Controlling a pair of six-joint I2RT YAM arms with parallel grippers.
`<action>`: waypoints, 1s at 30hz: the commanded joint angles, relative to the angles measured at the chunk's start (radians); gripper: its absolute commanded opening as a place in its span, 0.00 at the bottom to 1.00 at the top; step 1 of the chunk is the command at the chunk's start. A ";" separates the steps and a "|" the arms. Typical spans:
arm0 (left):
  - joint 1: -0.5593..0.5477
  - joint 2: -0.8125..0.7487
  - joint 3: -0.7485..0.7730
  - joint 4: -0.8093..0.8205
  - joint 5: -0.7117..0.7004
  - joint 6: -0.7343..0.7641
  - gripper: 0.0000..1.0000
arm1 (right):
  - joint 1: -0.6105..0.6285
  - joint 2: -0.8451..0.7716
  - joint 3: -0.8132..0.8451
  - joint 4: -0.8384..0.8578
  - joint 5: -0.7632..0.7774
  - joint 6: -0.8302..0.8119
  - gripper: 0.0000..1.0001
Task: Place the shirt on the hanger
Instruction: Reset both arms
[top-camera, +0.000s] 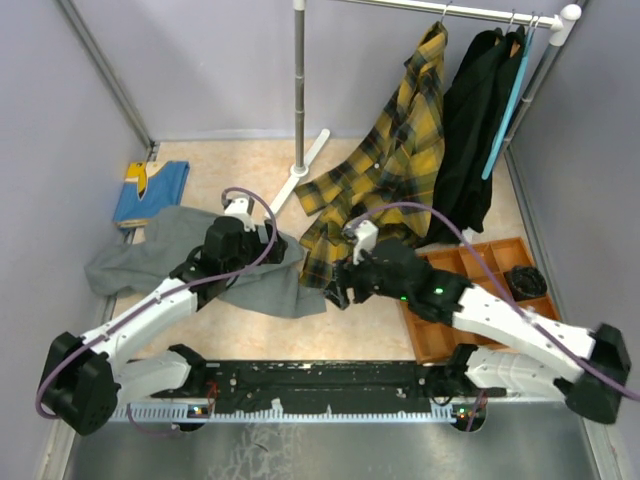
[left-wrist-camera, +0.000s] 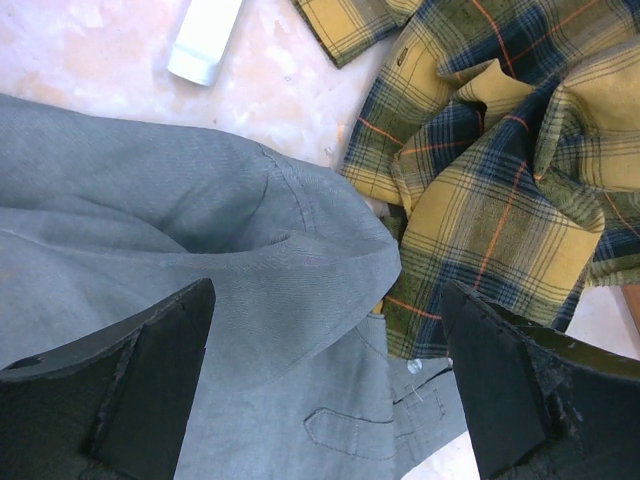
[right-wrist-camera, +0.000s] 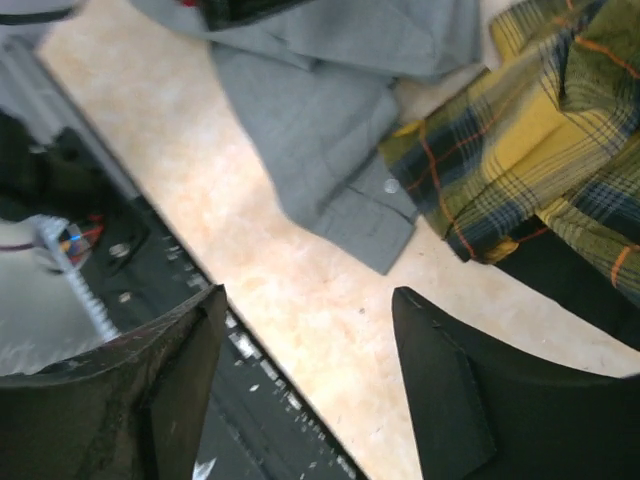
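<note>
The grey shirt (top-camera: 180, 255) lies crumpled on the table at the left; it also shows in the left wrist view (left-wrist-camera: 200, 250) and the right wrist view (right-wrist-camera: 310, 110). My left gripper (top-camera: 262, 250) is open just above the shirt's right part, near a button placket; its dark fingers (left-wrist-camera: 150, 380) straddle the grey cloth and its gripper point is (left-wrist-camera: 330, 400). My right gripper (top-camera: 338, 288) is open and empty (right-wrist-camera: 310, 390) above bare table near the front edge, right of the shirt's corner. The wavy-barred teal-green hanger is not in view.
A yellow plaid shirt (top-camera: 395, 150) hangs from the rack and spills onto the table beside the grey shirt (left-wrist-camera: 500, 170). Black garments (top-camera: 470, 130) and a plain teal hanger (top-camera: 505, 105) hang at right. The rack pole (top-camera: 299, 90), an orange tray (top-camera: 470, 295) and a blue cloth (top-camera: 150, 190) stand around.
</note>
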 joint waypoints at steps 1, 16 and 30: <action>0.005 0.032 -0.027 0.113 -0.010 -0.050 0.99 | 0.033 0.192 0.012 0.232 0.219 -0.072 0.61; 0.003 -0.246 -0.155 -0.091 0.049 -0.203 0.99 | -0.236 0.804 0.260 0.307 0.211 -0.206 0.38; 0.002 -0.415 -0.097 -0.347 -0.017 -0.186 0.99 | -0.357 0.823 0.519 0.174 0.237 -0.289 0.82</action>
